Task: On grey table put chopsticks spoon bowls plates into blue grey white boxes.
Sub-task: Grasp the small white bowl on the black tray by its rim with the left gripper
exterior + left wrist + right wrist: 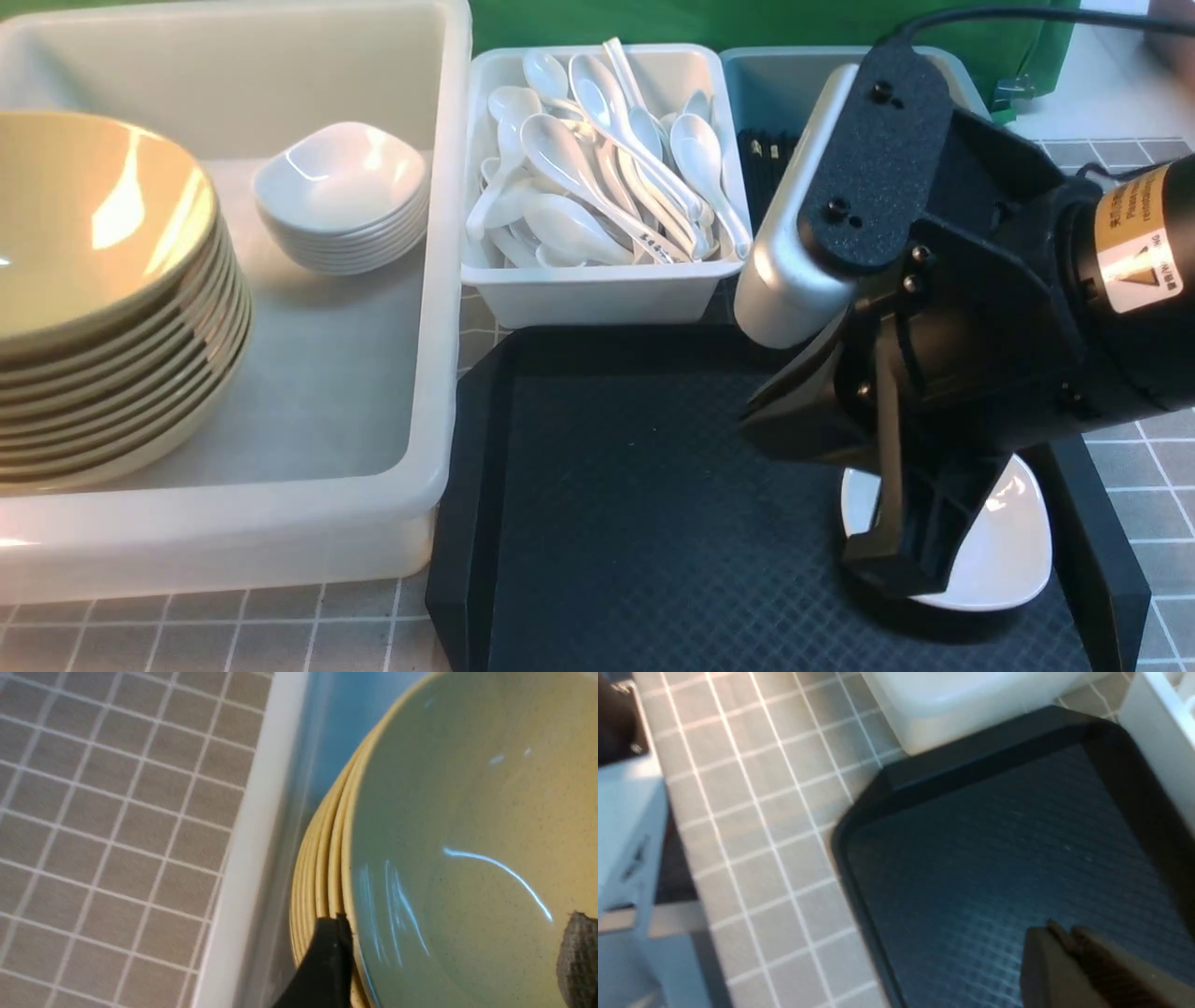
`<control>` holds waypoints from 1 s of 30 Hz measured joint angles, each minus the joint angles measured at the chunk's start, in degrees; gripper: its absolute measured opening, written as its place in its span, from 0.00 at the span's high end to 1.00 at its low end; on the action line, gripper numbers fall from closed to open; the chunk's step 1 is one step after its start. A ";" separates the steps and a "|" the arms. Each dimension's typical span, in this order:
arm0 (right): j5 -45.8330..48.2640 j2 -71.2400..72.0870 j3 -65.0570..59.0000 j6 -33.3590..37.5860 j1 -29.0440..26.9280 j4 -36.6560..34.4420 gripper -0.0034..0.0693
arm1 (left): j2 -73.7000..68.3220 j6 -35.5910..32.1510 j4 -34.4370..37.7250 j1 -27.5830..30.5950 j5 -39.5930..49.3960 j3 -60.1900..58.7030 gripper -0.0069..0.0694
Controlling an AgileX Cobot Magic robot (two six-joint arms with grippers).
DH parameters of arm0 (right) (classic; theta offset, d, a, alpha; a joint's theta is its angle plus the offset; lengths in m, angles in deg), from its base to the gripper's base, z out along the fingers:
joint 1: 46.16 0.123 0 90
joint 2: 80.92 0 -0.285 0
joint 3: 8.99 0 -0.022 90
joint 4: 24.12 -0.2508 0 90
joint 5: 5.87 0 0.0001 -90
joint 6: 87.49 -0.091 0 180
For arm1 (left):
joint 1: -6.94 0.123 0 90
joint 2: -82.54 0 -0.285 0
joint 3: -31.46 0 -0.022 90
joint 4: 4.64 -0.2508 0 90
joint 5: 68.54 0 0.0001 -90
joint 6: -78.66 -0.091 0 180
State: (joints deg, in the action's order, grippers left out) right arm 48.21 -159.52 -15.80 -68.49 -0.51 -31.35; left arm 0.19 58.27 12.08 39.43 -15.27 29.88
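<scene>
A stack of yellow plates [93,233] and a stack of small white bowls [341,177] stand in the big white box [439,280]. White spoons [597,177] fill the small white box [597,294]. Dark chopsticks [766,168] lie in the blue-grey box [775,84]. One white bowl [1013,551] rests on the black tray [635,485]. My right gripper [892,560] hangs high over the tray; in the right wrist view the right gripper [1062,933] is shut and empty. My left gripper [453,952] is open astride the top yellow plate's [467,812] rim, one finger [327,961] outside, holding nothing.
The box's white wall [247,858] runs close beside the plate stack, with grey tiled table [117,835] beyond it. The tray's [994,858] raised rim borders the boxes. The right arm's body covers part of the blue-grey box. A green cloth hangs behind.
</scene>
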 joint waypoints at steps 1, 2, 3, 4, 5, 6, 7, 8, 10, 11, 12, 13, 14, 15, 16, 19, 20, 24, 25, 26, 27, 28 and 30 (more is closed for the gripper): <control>0.77 0.00 0.92 -0.68 0.04 1.14 0.84 | 1.01 0.38 -0.72 -0.70 1.37 2.31 0.12; 0.89 0.00 1.11 -1.10 0.04 1.68 0.84 | 1.18 0.71 -0.79 -1.05 1.63 2.72 0.12; 2.07 0.00 2.55 -2.48 0.04 3.75 0.84 | 2.22 2.64 -0.94 -2.65 3.83 5.66 0.11; 2.79 0.00 3.66 -3.40 0.04 4.96 0.84 | 2.86 4.15 -0.99 -3.92 5.59 7.29 0.12; 3.53 0.00 4.55 -4.35 0.04 6.46 0.83 | 3.24 6.06 -0.94 -6.00 6.98 9.17 0.12; 4.64 0.00 5.61 -5.48 0.04 8.01 0.83 | 3.64 7.58 -0.87 -8.69 8.59 10.75 0.13; 6.44 0.00 6.79 -7.05 0.04 9.81 0.83 | 3.95 8.50 -0.43 -12.70 10.27 12.07 0.15; 7.78 0.15 7.52 -8.24 0.04 11.43 0.83 | 4.08 8.78 -0.02 -16.61 11.19 12.63 0.17; 9.97 0.82 7.97 -10.96 0.04 14.72 0.83 | 3.68 8.78 0.46 -24.56 12.40 12.75 0.20; 10.18 0.96 7.97 -11.28 0.04 15.09 0.83 | 3.56 8.78 0.46 -26.43 12.50 12.75 0.21; 11.47 2.22 7.90 -13.22 0.04 17.18 0.82 | 2.48 8.85 0.46 -32.05 12.85 12.75 0.23; 12.03 2.94 7.76 -14.05 0.04 18.19 0.82 | 2.06 8.98 0.26 -34.82 12.92 12.75 0.24; 12.97 5.14 7.07 -16.16 0.04 20.26 0.82 | -0.15 9.58 -0.52 -41.14 12.85 12.75 0.26; 13.16 7.48 6.47 -17.25 0.04 21.27 0.82 | -1.96 10.34 -1.22 -45.47 12.39 12.75 0.27; 13.25 7.89 6.33 -17.40 0.04 21.38 0.82 | -2.37 10.62 -1.36 -47.15 12.25 12.75 0.27; 13.65 15.37 4.33 -19.00 0.04 21.98 0.82 | -10.70 12.61 -3.79 -59.83 8.38 12.75 0.28; 13.82 17.02 3.94 -19.00 0.04 22.04 0.82 | -12.89 12.74 -4.09 -62.28 7.15 12.75 0.28; 14.21 23.17 1.89 -21.65 0.04 22.23 0.82 | -22.73 13.18 -4.16 -70.63 1.58 13.44 0.28; 14.51 25.56 0.68 -22.75 0.04 22.23 0.82 | -26.97 13.18 -4.16 -73.71 -0.27 14.93 0.28; 14.97 26.55 -0.12 -23.24 0.04 22.23 0.82 | -29.53 13.18 -4.11 -75.09 -1.20 16.00 0.28; 15.22 26.72 -0.43 -23.38 0.04 22.23 0.82 | -30.53 13.18 -4.11 -75.36 -1.60 16.23 0.28; 16.02 27.54 -1.40 -23.95 0.04 22.23 0.82 | -33.93 13.12 -4.11 -76.91 -2.76 18.11 0.28; 17.64 27.95 -2.82 -24.18 0.04 22.23 0.82 | -38.48 12.64 -3.99 -78.70 -4.27 20.44 0.28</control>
State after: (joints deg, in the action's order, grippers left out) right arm 65.85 -131.57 -18.62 -92.66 -0.46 -9.12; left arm -38.30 70.92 8.09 -39.26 -19.54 50.32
